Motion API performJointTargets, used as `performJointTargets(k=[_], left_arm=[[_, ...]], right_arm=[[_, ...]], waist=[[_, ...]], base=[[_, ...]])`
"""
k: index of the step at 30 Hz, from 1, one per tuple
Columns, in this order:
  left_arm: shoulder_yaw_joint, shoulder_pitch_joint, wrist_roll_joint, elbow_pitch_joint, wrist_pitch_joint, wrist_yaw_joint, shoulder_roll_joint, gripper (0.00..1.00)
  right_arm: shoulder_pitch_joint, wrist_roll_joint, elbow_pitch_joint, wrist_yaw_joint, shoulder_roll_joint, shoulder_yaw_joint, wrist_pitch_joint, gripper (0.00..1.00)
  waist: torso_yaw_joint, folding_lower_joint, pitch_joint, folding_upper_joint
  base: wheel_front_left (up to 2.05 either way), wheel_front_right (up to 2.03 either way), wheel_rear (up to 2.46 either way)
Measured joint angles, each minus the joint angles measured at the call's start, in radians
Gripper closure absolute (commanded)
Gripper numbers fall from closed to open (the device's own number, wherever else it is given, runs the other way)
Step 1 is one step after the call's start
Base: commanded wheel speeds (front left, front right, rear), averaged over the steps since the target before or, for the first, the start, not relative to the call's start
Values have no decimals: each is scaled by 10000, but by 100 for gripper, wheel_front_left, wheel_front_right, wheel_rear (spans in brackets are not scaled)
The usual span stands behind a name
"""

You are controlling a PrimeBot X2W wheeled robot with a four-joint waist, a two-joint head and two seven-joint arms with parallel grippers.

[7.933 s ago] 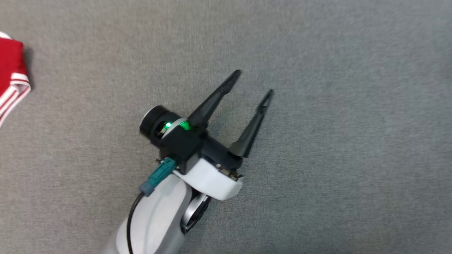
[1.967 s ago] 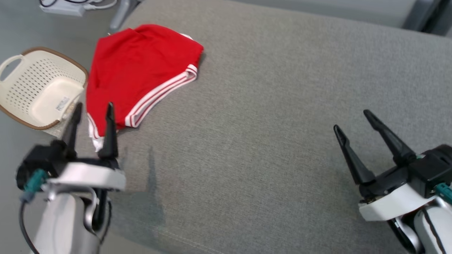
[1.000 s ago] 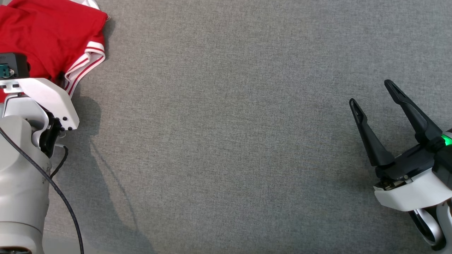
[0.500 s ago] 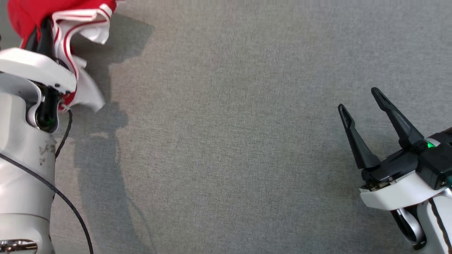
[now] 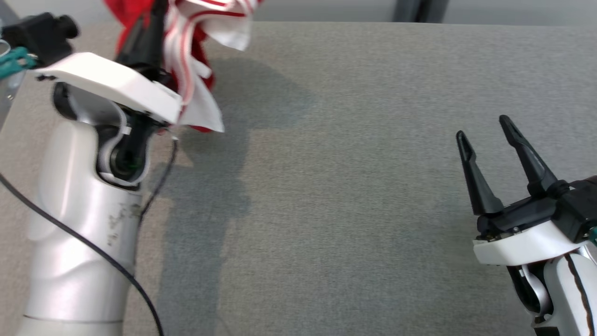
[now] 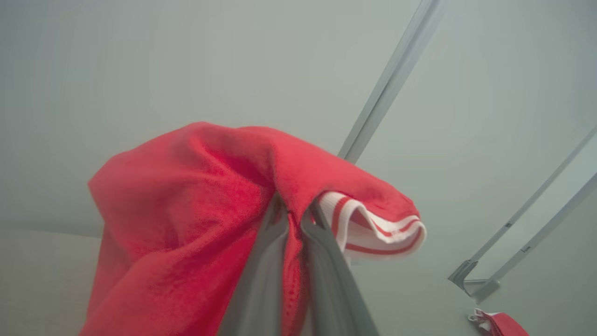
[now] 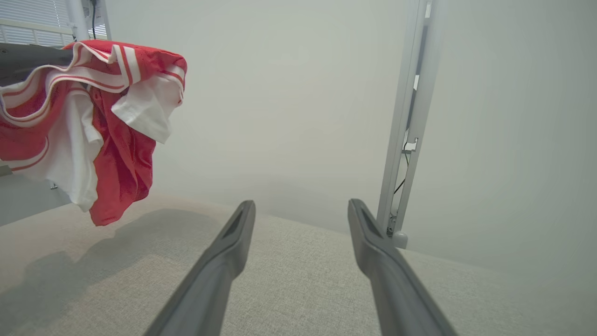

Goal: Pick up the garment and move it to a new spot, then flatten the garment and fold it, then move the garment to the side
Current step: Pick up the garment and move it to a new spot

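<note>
Left jaws pinching red garment (image 6: 186, 210), white-striped hems, bunched, hanging

At eleven o'clock, the left gripper (image 5: 148, 28), two long dark fingers on a white wrist, is pinched closed on a crumpled red garment with white stripes (image 5: 193, 56), which hangs clear of the grey woven fabric surface (image 5: 350, 163). Its shadow (image 5: 224, 154) falls to the right. At four o'clock, the right gripper (image 5: 482, 127) hovers with its fingers spread, pointing to twelve.
</note>
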Motion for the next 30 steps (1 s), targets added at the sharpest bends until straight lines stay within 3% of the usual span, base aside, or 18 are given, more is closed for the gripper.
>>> performJointTargets(k=[6,10,19,26,30], left_arm=[[-1070,830,-650,-1958,825,548,-754,100],[-2052,1194,-1501,-2752,882,1041,-851,100],[-5045,1109,-4972,-3988,-723,2546,-876,100],[-5703,1021,-7175,-2830,-1839,3143,-886,100],[-5662,1131,-7300,-1181,-1689,3300,-667,100]], right_arm=[[-179,-2,194,0,268,-575,-79,0],[-287,-4,196,0,405,-882,-107,0],[-334,-6,10,0,616,-1546,-121,0],[-317,-29,-92,0,629,-1653,-121,0],[-321,-75,-104,0,629,-1484,-121,0]], waist=[[-905,0,-151,0],[-1496,0,-104,0],[-2513,0,219,0],[-2573,0,533,0],[-2375,0,572,0]], base=[[0,0,0],[0,0,0],[0,0,0],[0,0,0],[0,0,0]])
